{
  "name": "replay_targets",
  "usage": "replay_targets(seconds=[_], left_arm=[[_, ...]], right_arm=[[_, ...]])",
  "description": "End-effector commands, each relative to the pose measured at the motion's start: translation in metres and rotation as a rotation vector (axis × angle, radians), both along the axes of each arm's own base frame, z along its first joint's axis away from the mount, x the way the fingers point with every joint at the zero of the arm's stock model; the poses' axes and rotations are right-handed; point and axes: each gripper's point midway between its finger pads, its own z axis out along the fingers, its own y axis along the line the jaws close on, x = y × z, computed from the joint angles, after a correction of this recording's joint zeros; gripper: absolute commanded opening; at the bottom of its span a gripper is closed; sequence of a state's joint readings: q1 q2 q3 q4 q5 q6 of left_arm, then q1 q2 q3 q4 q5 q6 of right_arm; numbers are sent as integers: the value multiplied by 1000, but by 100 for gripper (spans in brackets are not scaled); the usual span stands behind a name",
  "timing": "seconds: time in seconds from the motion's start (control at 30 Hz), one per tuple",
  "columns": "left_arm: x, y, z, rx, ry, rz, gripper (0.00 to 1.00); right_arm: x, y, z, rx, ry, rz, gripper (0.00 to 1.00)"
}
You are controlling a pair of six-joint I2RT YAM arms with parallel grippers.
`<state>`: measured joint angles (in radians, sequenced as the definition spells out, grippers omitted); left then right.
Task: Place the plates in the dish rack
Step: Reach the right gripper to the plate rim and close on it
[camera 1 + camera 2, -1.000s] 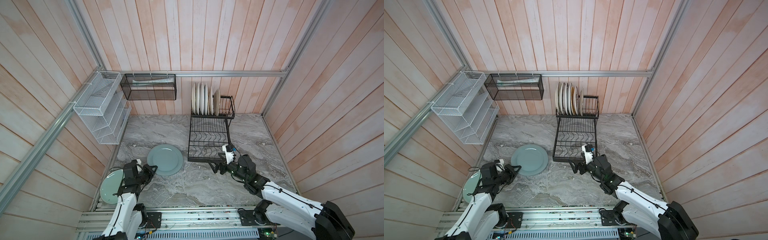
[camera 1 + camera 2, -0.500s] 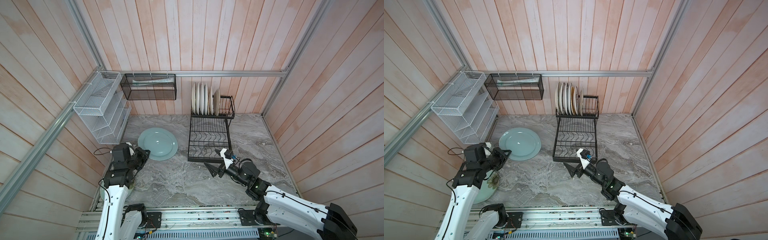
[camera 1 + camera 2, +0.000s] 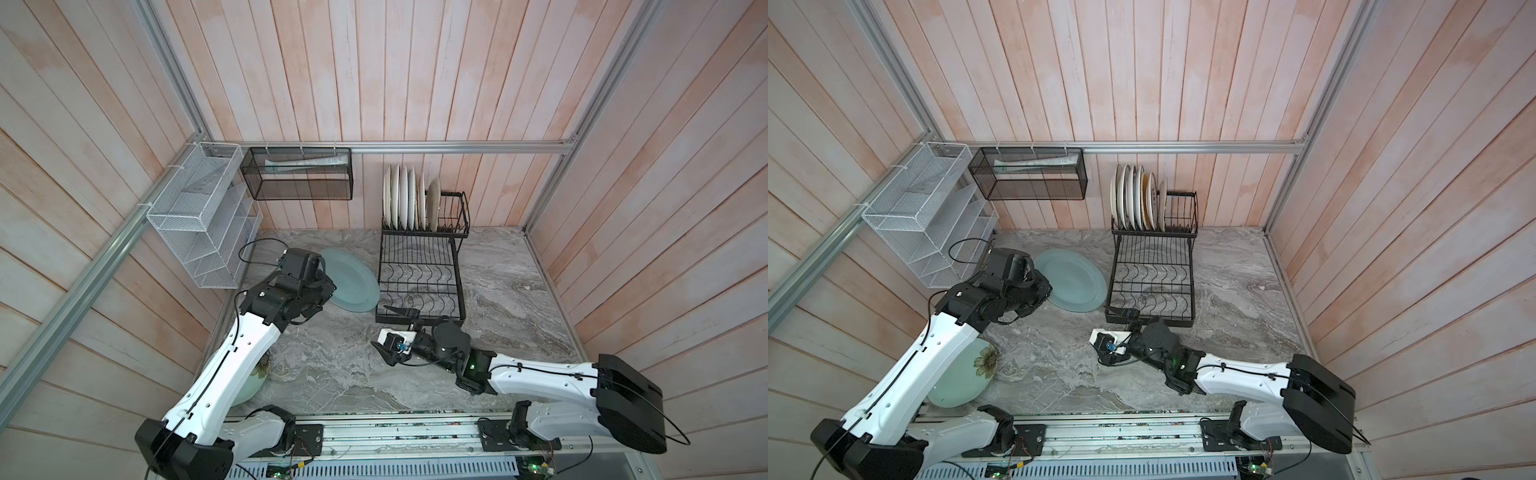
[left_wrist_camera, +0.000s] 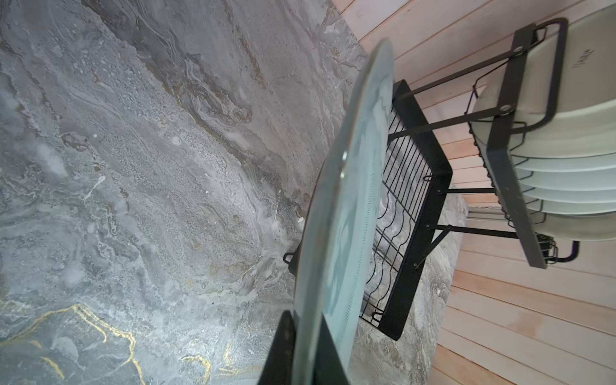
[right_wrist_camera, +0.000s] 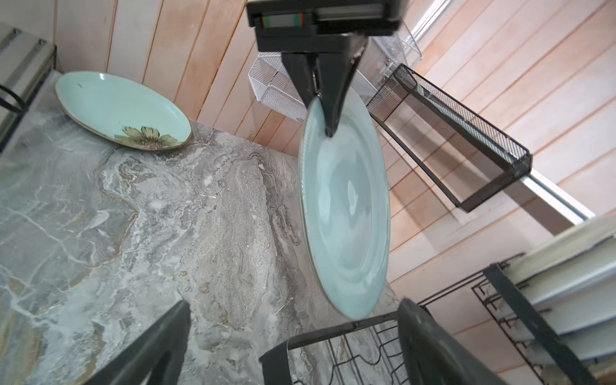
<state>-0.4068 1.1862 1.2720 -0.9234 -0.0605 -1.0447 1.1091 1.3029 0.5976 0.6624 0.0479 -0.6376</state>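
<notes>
While the left claw point(image 4: 308, 353) is clamped on the rim of the grey-blue plate point(image 3: 353, 282), holding it tilted up on edge off the surface point(image 3: 332, 374) just beside the lower base of the dish rack point(image 3: 417, 274), the right claw point(image 3: 379, 326) hangs wide open by that base's front corner, gripping nothing. Upper tier's got a row of plates point(image 3: 409, 203) standing in its slots. 1 pale green flower plate point(image 3: 963, 378) sits on the surface, well apart from the rack.

Grey-blue plate point(image 3: 355, 284), tilted on edge, rim pinched in left claw point(image 4: 306, 346); black wire dish rack point(image 3: 419, 272) just beyond, upper tier holding upright plates point(image 3: 405, 203).
</notes>
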Motion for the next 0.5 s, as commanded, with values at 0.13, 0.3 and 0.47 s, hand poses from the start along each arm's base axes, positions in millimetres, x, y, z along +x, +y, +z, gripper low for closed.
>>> replay_targets(seconds=[0.13, 0.3, 0.47], left_arm=[[15, -19, 34, -42, -113, 27, 0], [14, -26, 36, -57, -116, 13, 0], [10, -25, 39, -65, -121, 11, 0]], right_arm=[[23, 32, 10, -85, -159, -41, 89], [44, 52, -1, -140, -161, -99, 77], [50, 64, -5, -140, -148, -102, 60]])
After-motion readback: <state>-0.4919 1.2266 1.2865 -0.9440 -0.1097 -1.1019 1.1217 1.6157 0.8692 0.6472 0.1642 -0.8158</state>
